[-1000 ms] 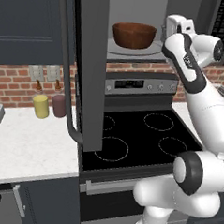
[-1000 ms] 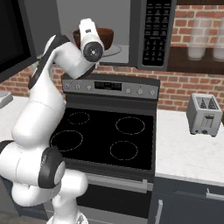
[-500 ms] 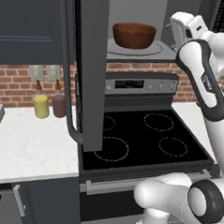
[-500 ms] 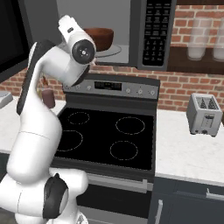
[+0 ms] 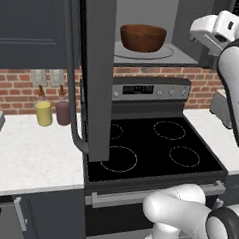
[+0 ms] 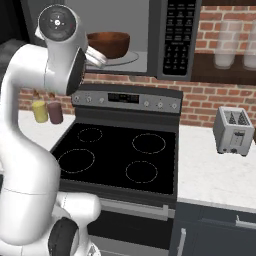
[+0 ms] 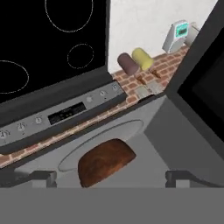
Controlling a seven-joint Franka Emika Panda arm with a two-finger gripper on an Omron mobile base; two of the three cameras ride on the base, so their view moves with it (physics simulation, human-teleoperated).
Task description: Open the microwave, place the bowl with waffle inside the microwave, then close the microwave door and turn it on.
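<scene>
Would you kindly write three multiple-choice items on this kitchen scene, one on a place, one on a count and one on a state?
1. Where is the bowl?
A. On a stove burner
B. On the turntable inside the microwave
C. On the counter beside the toaster

2. How many burner rings are marked on the stove top?
A. Two
B. Four
C. Six

3. How does the microwave door stand?
A. Swung open
B. Fully closed
C. Taken off and lying on the counter

Answers:
1. B, since the bowl sits on the round plate within the light grey cavity in both base views.
2. B, as four white circles show on the black glass.
3. A, because the door juts out toward the camera in the left base view and the cavity is exposed.
</scene>
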